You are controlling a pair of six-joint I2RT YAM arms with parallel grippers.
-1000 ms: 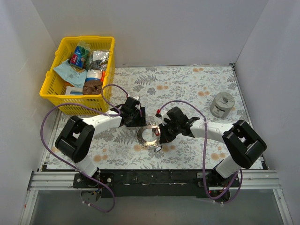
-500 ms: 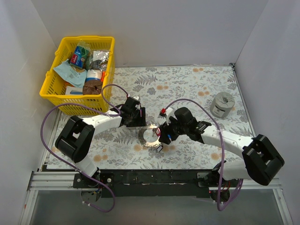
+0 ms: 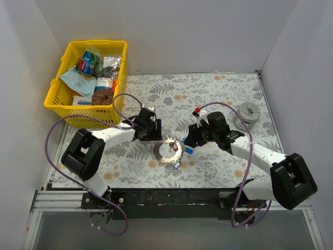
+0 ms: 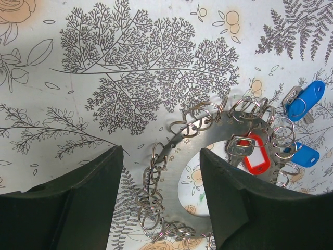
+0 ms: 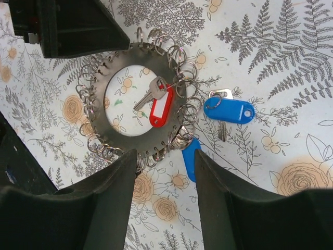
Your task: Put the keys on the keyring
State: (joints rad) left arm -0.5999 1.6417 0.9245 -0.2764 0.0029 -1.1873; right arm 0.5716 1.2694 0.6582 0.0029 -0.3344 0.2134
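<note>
The keyring [image 3: 167, 151] is a flat silvery disc [image 5: 136, 56] rimmed with small split rings, lying on the floral mat. A red-tagged key [image 5: 160, 108] hangs from its rim and rests across the central hole. One blue-tagged key [image 5: 229, 110] lies just right of the ring, and another blue tag [image 5: 191, 159] sits at its lower right rim. My left gripper [image 4: 161, 153] is open, its jaws straddling the ring's left rim [image 4: 156, 172] without clamping it. My right gripper [image 5: 165, 156] is open and empty, hovering just off the ring's back-right edge.
A yellow basket [image 3: 56, 88] full of packets stands at the back left. A squat grey cylinder [image 3: 246, 115] sits at the right. A small whitish key tag lies at the near rim of the ring. White walls enclose the mat on three sides.
My right gripper has opened and drawn back to the right, off the ring. The red-tagged key stays on the ring. The left arm has not moved.
</note>
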